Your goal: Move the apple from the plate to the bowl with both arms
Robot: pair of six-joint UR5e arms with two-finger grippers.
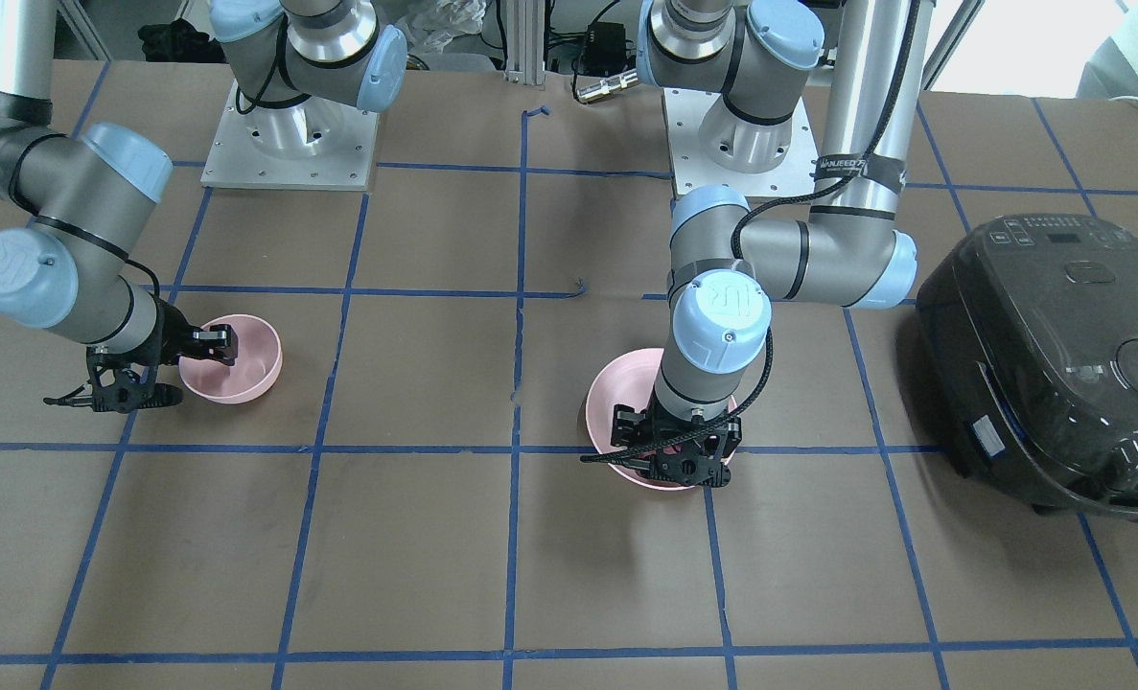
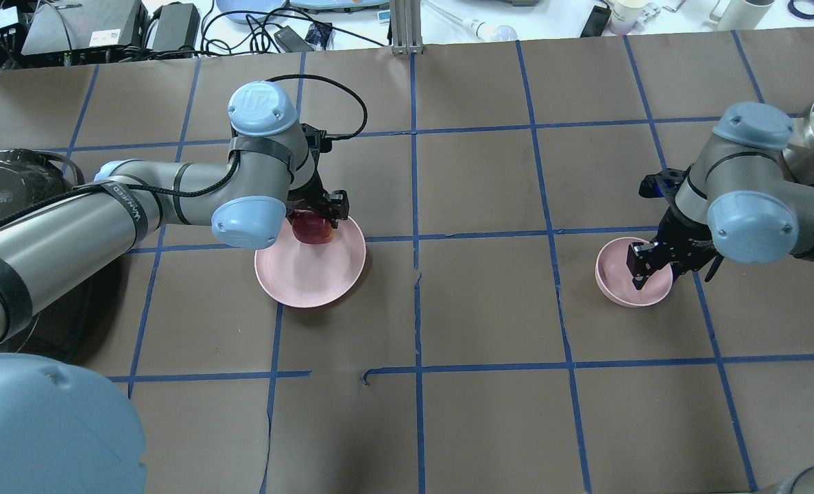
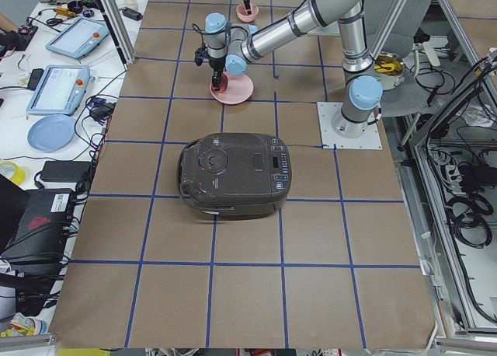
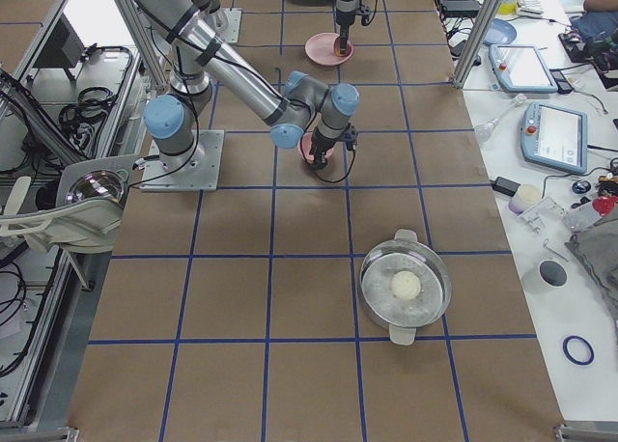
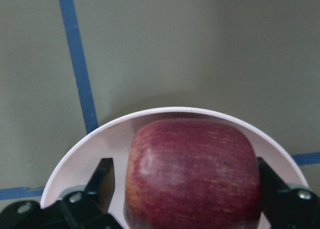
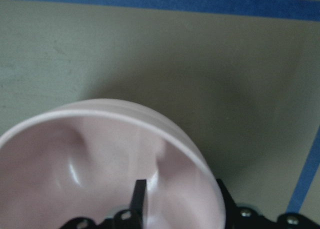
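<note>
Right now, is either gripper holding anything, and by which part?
The left gripper brackets the sides of the apple; whether it grips cannot be told. The right gripper straddles the rim of the bowl, apparently open, holding nothing.

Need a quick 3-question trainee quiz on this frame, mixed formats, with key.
1. Which claw straddles the apple? A. left claw B. right claw
2. Fill in: one finger of the right claw is inside the ____.
3. True or false: the black cooker sits on the left arm's side of the table.

Key: 1. A; 2. bowl; 3. true
</note>
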